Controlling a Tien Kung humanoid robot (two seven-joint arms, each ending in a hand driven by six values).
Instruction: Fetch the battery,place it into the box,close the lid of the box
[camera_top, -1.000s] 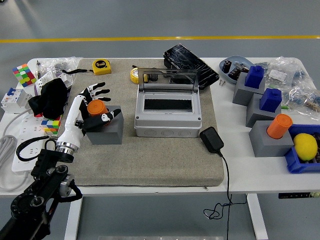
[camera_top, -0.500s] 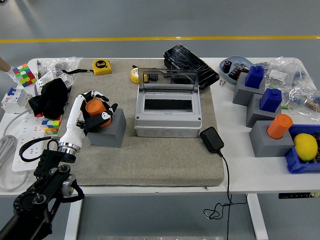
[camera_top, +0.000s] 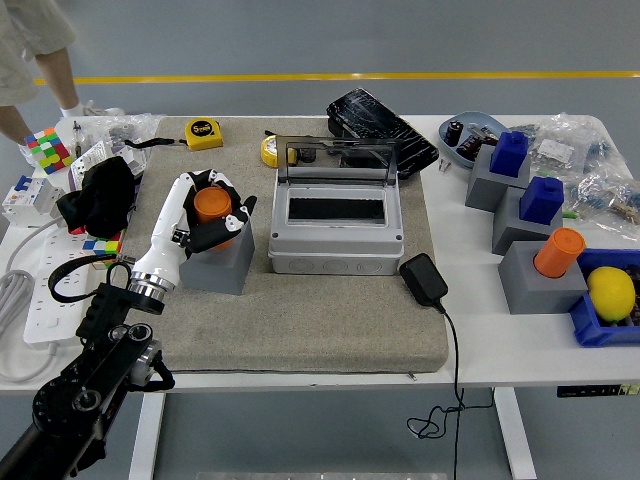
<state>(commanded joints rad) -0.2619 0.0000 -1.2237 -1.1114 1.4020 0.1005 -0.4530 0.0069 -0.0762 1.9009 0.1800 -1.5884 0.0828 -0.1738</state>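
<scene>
An orange cylindrical battery (camera_top: 212, 203) is held in my left hand (camera_top: 215, 217), whose white and black fingers are shut around it. It sits just above the grey block (camera_top: 222, 266) on the beige mat, at the block's top edge. To the right stands the grey box (camera_top: 336, 252), with its clear lid (camera_top: 338, 160) tilted up at the back and its dark opening showing. The hand is left of the box, a short gap away. My right arm is out of sight.
A black charger (camera_top: 423, 279) with a trailing cable lies right of the box. Grey blocks with blue caps and a second orange battery (camera_top: 558, 252) stand at the right, beside a lemon (camera_top: 611, 292). A tape measure (camera_top: 203, 131) lies behind. A person (camera_top: 30, 60) stands at the top left.
My left hand closed its fingers on the orange battery and moved it up and to the right off the grey block. A person has stepped into view at the top left.
</scene>
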